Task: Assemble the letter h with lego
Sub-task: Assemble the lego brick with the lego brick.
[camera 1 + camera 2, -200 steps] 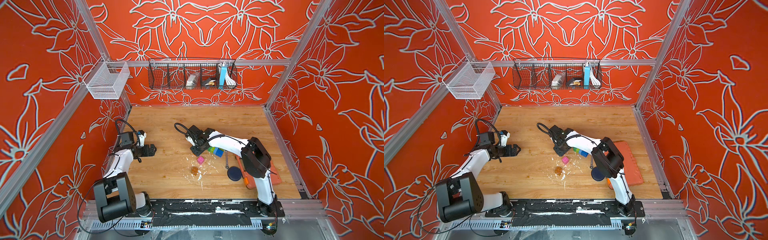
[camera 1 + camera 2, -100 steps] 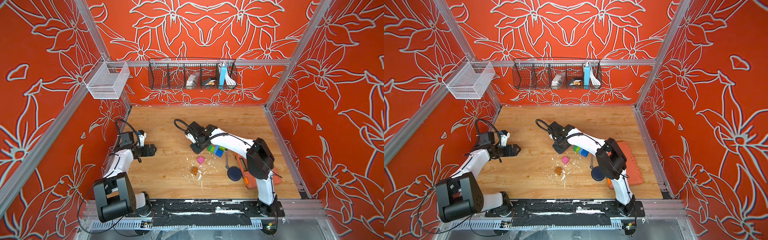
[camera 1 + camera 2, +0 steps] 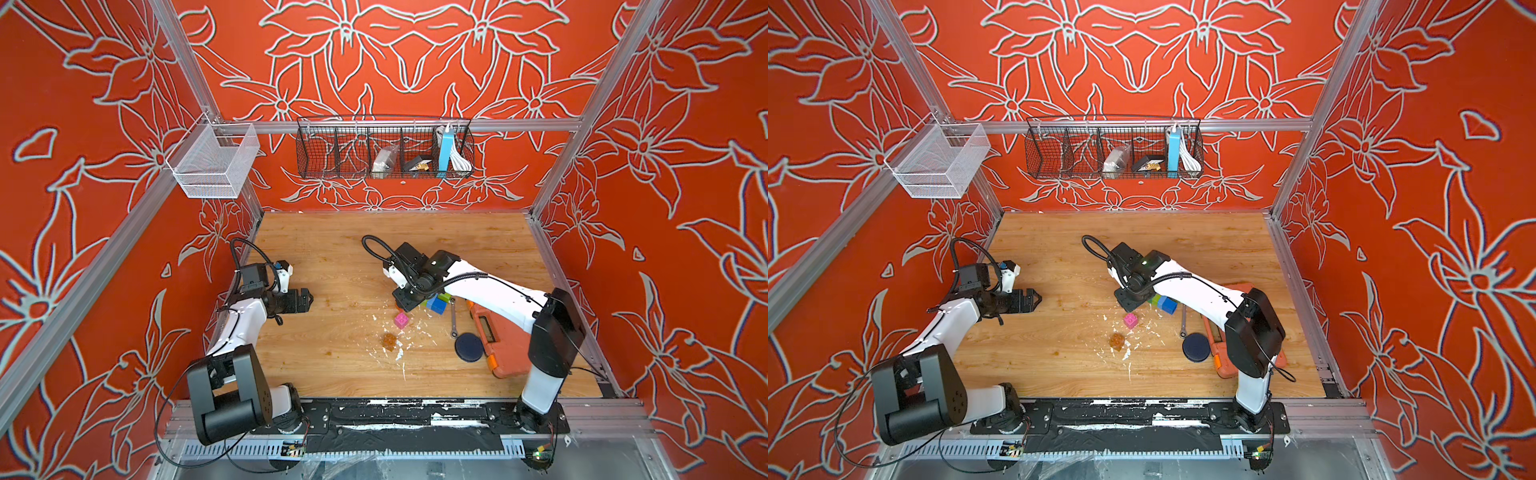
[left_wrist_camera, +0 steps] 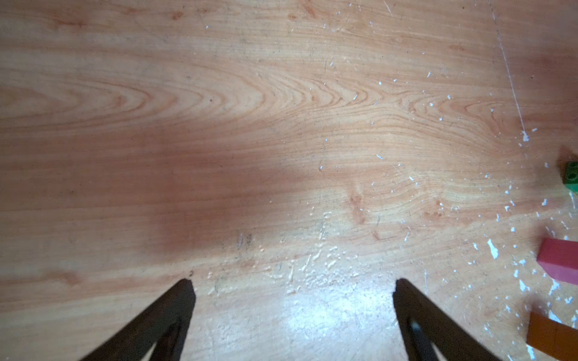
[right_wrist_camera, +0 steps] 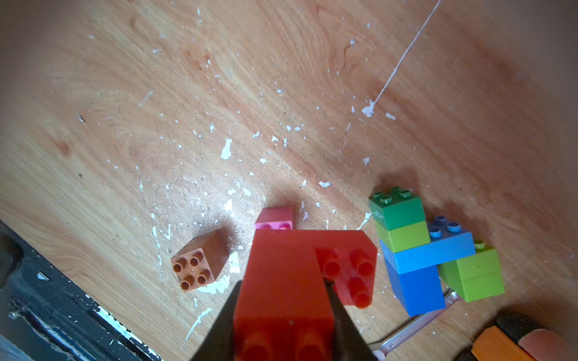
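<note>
In the right wrist view my right gripper (image 5: 283, 300) is shut on a red lego piece (image 5: 283, 275), an L of joined red bricks held above the wood. Beside it on the table stands a joined cluster of green, lime and blue lego (image 5: 431, 250). A loose pink brick (image 5: 275, 218) and an amber-brown brick (image 5: 200, 262) lie in front of it. Both top views show the right gripper (image 3: 409, 301) over these bricks, hiding the red piece, beside the cluster (image 3: 436, 303), the pink brick (image 3: 401, 320) and the brown one (image 3: 389, 340). My left gripper (image 3: 305, 298) hangs open and empty at the left (image 4: 292, 287).
An orange tool case (image 3: 498, 336) lies at the right under the right arm, with a wrench (image 3: 454, 318) and a dark round disc (image 3: 469, 347) beside it. A black wire basket (image 3: 384, 147) and a white mesh basket (image 3: 212, 162) hang on the walls. White flecks dot the wood.
The right arm's elbow has swung to the right and its gripper has shifted slightly toward the front with the red piece. The left arm has not moved.
</note>
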You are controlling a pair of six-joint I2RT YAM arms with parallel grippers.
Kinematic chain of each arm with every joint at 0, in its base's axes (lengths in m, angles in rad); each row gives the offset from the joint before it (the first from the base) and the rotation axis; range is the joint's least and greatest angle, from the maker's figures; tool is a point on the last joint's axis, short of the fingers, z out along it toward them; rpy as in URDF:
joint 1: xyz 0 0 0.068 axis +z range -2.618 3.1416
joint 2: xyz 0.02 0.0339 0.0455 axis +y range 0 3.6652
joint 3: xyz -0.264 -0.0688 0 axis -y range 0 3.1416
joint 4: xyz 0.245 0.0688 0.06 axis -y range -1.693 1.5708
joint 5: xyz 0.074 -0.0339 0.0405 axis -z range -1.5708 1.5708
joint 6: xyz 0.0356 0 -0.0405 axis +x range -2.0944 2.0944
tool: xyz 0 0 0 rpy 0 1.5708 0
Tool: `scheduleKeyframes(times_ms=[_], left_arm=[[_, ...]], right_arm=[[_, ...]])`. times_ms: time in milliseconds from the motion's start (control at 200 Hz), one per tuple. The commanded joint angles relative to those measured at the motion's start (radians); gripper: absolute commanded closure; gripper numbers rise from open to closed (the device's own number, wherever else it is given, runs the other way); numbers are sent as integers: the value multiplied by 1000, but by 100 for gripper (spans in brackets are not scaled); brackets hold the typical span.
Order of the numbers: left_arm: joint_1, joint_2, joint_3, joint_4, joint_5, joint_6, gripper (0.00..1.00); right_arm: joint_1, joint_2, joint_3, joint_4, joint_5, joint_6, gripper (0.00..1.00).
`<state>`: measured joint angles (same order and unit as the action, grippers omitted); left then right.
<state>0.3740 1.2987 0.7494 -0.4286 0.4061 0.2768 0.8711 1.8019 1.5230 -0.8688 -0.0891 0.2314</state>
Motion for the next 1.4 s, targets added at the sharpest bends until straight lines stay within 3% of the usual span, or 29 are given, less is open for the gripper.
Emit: scheduleKeyframes(times_ms=[0,250,1396], left_arm=[[3,1,-2,-13,15,16,1],[3,1,-3,-12,16,16,1],[3,10,3,-17,22,17,1]], right_arm=[[6,2,-18,-4,-18,31,74],[32,5,-88,77,-7,-27,74],[50,119,-118,30,5,-52,76]])
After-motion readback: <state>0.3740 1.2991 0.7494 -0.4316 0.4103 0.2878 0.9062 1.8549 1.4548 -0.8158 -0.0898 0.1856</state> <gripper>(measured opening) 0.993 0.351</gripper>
